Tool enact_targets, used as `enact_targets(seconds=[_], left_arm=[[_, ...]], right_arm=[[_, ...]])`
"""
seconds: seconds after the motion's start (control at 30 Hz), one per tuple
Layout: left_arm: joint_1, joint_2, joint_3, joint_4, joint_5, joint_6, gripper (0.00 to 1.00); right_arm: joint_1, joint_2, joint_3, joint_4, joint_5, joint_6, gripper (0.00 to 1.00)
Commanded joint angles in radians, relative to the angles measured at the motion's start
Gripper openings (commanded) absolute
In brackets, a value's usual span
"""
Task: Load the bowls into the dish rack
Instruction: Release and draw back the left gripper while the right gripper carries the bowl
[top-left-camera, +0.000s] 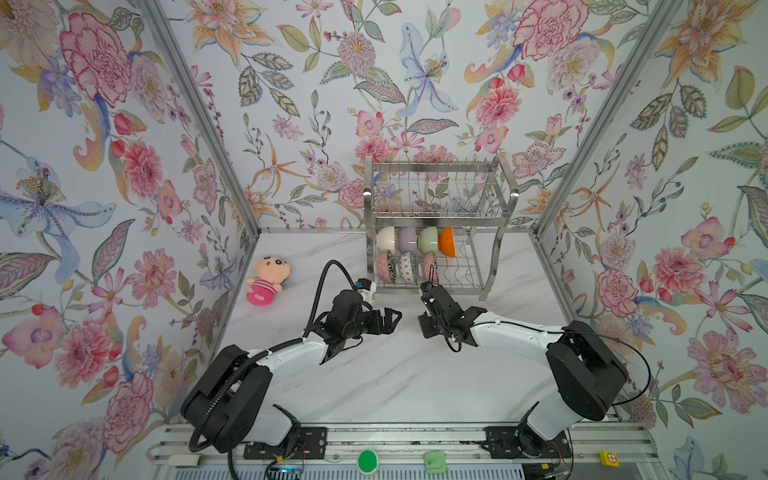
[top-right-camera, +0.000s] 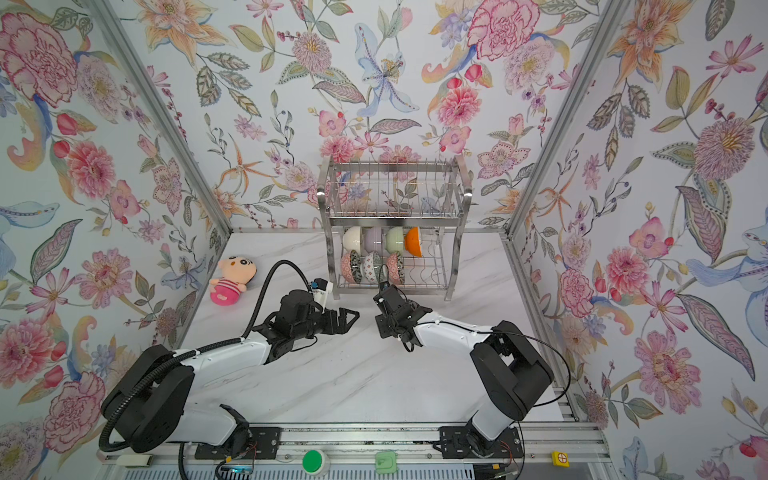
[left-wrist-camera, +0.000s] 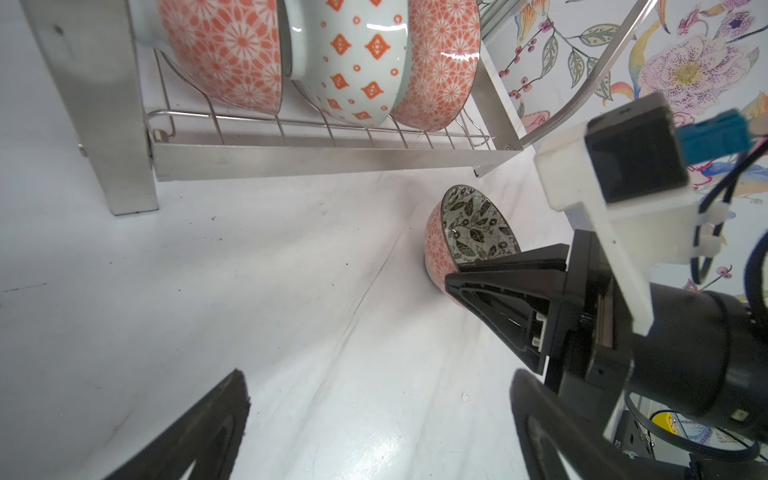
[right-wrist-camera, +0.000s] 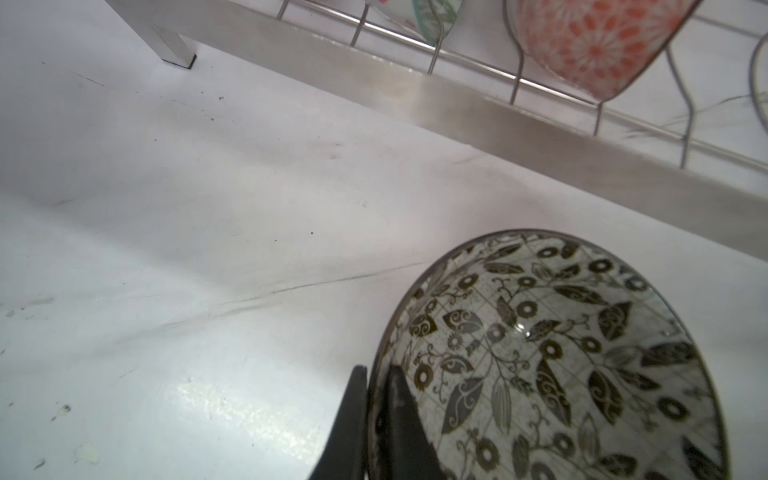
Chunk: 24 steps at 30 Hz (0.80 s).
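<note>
Right gripper (right-wrist-camera: 374, 419) is clamped on the rim of a small leaf-patterned bowl (right-wrist-camera: 561, 361). One finger (right-wrist-camera: 349, 428) is seen outside the wall and the other inside, jaws almost together. The bowl is held on edge and tilted, with the dark-leaf inside turned to the right wrist camera. A pink patterned outside is seen in the left wrist view. The bowl is positioned just in front of the lower shelf's front rail on the dish rack (top-left-camera: 432, 167), apart from the rail and near the rightmost front-row bowl. Contact with the table (top-left-camera: 395, 374) cannot be told.

Seven bowls are already racked on the lower shelf, all on edge.
- Rear row, left to right in both top views: cream bowl (top-left-camera: 386, 237), lilac bowl (top-left-camera: 407, 240), pale green bowl (top-left-camera: 428, 240), orange-outside bowl (top-left-camera: 447, 242).
- Front row: three patterned bowls (left-wrist-camera: 353, 62), packed side by side at the left end. Two are seen with a pink lattice outside; the middle one is white with orange diamonds.

Left gripper (top-left-camera: 392, 322) is spread wide, with nothing between the fingers. It is held over the table, left of the right gripper and apart from it, tips pointed towards it, in front of the rack's left front leg.

A pink plush doll (top-left-camera: 266, 279) is laid on the table near the left wall, well apart from the rack.
</note>
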Motion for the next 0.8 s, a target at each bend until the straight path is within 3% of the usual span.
enact_targets(seconds=[0.0, 0.43, 0.77], left_arm=[[0.009, -0.021, 0.000, 0.007, 0.001, -0.005, 0.99], [0.008, -0.081, -0.029, 0.024, -0.029, -0.017, 0.99], [-0.026, -0.031, 0.023, 0.089, -0.053, -0.024, 0.99]], right_arm=[[0.009, 0.022, 0.013, -0.055, -0.011, -0.007, 0.00], [-0.023, -0.163, -0.005, -0.007, -0.077, -0.012, 0.00], [-0.217, -0.391, -0.180, 0.248, -0.358, 0.069, 0.00]])
